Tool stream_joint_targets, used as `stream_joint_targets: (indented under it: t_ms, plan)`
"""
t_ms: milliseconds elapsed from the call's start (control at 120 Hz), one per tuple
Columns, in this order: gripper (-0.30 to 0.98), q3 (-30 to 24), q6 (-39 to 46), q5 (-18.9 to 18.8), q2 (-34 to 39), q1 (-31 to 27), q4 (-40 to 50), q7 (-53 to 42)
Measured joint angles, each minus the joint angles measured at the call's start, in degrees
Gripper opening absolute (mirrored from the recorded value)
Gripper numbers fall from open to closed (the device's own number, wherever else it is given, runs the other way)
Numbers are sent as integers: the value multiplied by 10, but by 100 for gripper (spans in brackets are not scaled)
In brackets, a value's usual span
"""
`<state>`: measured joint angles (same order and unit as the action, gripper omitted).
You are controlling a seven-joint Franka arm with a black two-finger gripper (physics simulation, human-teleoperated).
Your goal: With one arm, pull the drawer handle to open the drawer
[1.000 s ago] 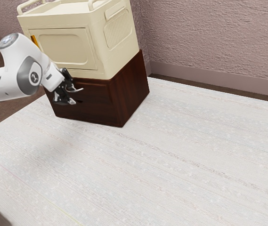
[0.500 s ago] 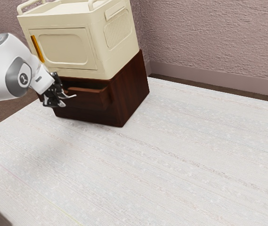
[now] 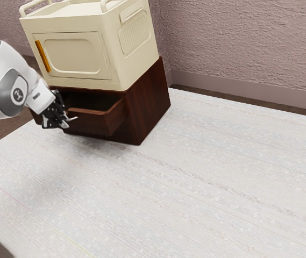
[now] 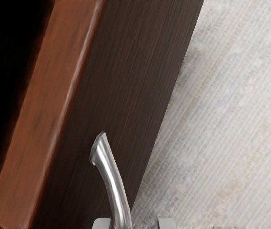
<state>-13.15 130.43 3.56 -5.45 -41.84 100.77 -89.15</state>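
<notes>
My fingers (image 3: 64,120) are parted, with the curved silver handle (image 4: 111,176) in the space between them. It runs close alongside one finger, and a gap separates it from the other, so I have no grip on it from both sides. The handle is fixed to the front of the dark brown drawer (image 3: 92,124), and that drawer stands partly open, drawn out from its cabinet (image 3: 148,102). In the exterior view I can see down past the front board's reddish-brown top edge into the shadowed hollow behind it; the wrist view shows that same edge beside a black interior.

My white arm (image 3: 1,86) comes in from the exterior view's left, with my hand at the drawer's front. The cabinet rests on a pale, streaked bench (image 3: 185,188), and the drawer's front juts out above that surface. On top of the cabinet sits a cream box (image 3: 112,59), with a panelled door on its front, an upright orange-yellow strip (image 3: 42,56) on that door, and raised rails along its upper rim. Behind the bench rises a rough, mauve-grey wall (image 3: 244,48), with a smooth skirting board (image 3: 249,92) along its foot.
</notes>
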Motion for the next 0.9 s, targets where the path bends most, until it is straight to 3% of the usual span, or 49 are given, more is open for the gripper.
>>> stream_joint_targets:
  t_ms: [900]
  plan:
    - [-1,9,12,0,143,-15,160,0]
